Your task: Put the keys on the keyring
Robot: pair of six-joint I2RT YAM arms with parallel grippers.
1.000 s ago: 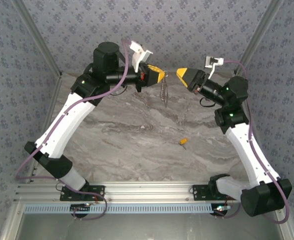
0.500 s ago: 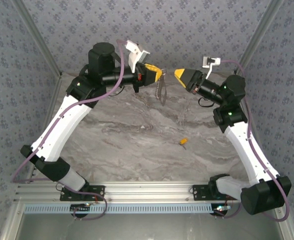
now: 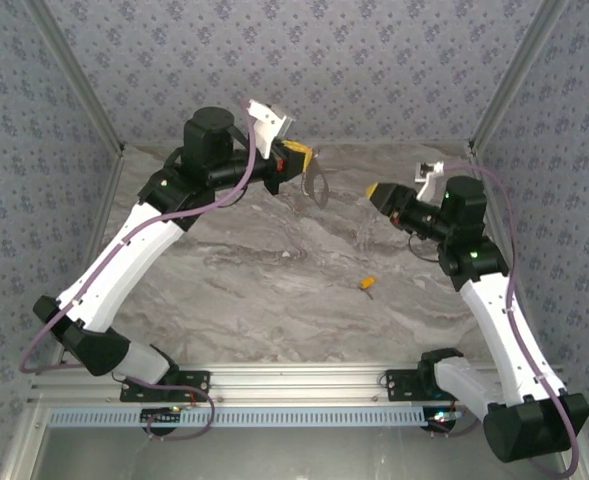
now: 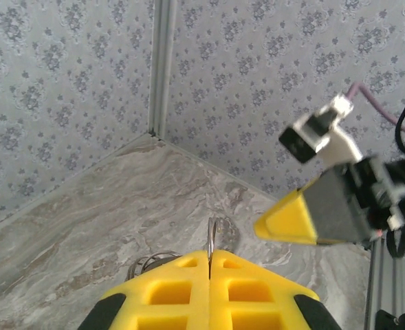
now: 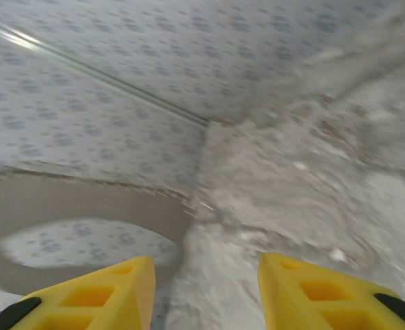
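Observation:
My left gripper (image 3: 300, 157) is raised at the back of the table, shut on the keyring (image 3: 316, 183), which hangs from its yellow fingers. In the left wrist view the thin silvery keyring (image 4: 211, 238) pokes out edge-on between the closed fingers (image 4: 247, 285), with its chain loops (image 4: 150, 262) dangling at the left. The key (image 3: 368, 284), tiny with a yellow-orange head, lies on the marble in mid-table. My right gripper (image 3: 374, 190) hovers to the right of the keyring, apart from it. Its fingers (image 5: 95, 295) stand open with nothing between them in the blurred right wrist view.
The grey marble table (image 3: 274, 270) is closed in by patterned walls (image 3: 374, 60) at the back and sides. An aluminium rail (image 3: 304, 380) runs along the near edge by the arm bases. The right gripper (image 4: 302, 216) shows in the left wrist view.
My right gripper has pulled back to the right and lower, away from the left one. My left gripper has shifted slightly left and lower with the keyring.

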